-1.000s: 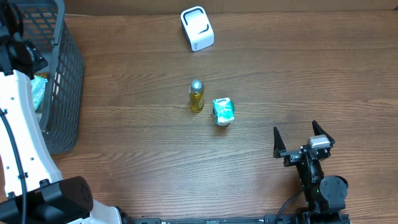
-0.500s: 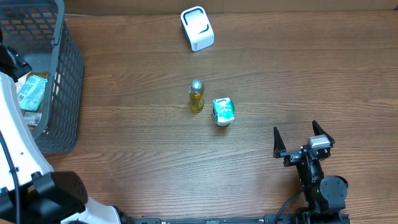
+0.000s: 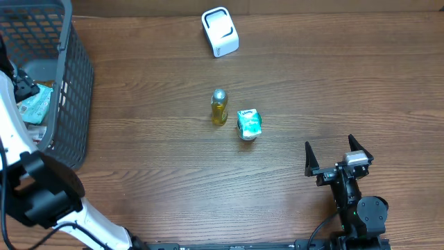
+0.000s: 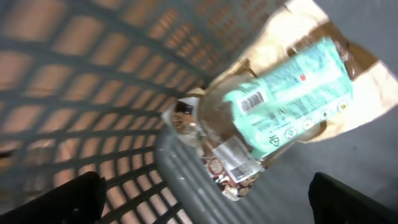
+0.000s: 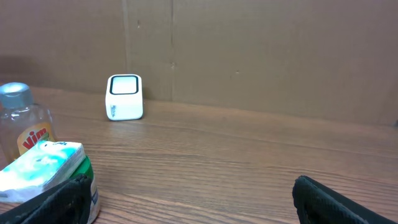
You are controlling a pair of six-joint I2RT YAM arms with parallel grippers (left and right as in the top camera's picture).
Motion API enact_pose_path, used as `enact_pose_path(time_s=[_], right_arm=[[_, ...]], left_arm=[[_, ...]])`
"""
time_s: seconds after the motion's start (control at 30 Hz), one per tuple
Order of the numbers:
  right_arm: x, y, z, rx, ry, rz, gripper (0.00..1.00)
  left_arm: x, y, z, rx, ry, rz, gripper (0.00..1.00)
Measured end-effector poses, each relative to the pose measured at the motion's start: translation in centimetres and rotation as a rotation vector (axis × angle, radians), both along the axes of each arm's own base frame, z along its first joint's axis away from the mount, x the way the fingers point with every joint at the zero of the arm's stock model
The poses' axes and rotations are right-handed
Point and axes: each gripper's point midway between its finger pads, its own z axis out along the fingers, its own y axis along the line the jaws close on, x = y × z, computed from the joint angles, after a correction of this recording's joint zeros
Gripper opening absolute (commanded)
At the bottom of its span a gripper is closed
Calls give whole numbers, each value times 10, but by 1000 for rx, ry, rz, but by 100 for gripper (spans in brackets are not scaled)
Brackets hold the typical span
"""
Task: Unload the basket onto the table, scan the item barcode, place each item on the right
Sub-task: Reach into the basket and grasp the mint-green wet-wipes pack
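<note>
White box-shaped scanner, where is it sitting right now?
In the overhead view, the white box-shaped scanner stands near the far edge of the wooden table, straight beyond the silver-capped yellow bottle.

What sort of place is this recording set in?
Probably a mock shop checkout: a white barcode scanner, a grey basket holding packaged goods, and a bottle and green packet on the wooden table.

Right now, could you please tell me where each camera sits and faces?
Overhead: above the table, facing straight down; left arm and right arm show.
Left wrist: inside the basket, facing packets; open left pincer frames it.
Right wrist: low over the table, facing the scanner; open right pincer shows.
Shared: overhead and right wrist both see the bottle, tissue pack and scanner.
</note>
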Motion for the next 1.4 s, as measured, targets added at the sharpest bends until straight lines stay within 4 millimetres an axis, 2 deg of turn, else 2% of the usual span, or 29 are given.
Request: enact_pose_path(time_s=[0.23, 0.33, 0.47, 1.1, 1.4], right_arm=[[0, 0, 0, 0, 0, 0, 100], [0, 0, 0, 0, 0, 0, 100], [0, 0, 0, 0, 0, 0, 100], [0, 0, 0, 0, 0, 0, 100], [0, 0, 0, 0, 0, 0, 100]], left_arm=[[12, -2, -63, -107, 116, -75, 100], [13, -3, -83, -137, 152, -84, 100], [13, -4, -100, -159, 183, -86, 100], [28, 2, -102, -177, 100, -111, 99], [17, 23, -106, -276, -4, -67, 100]])
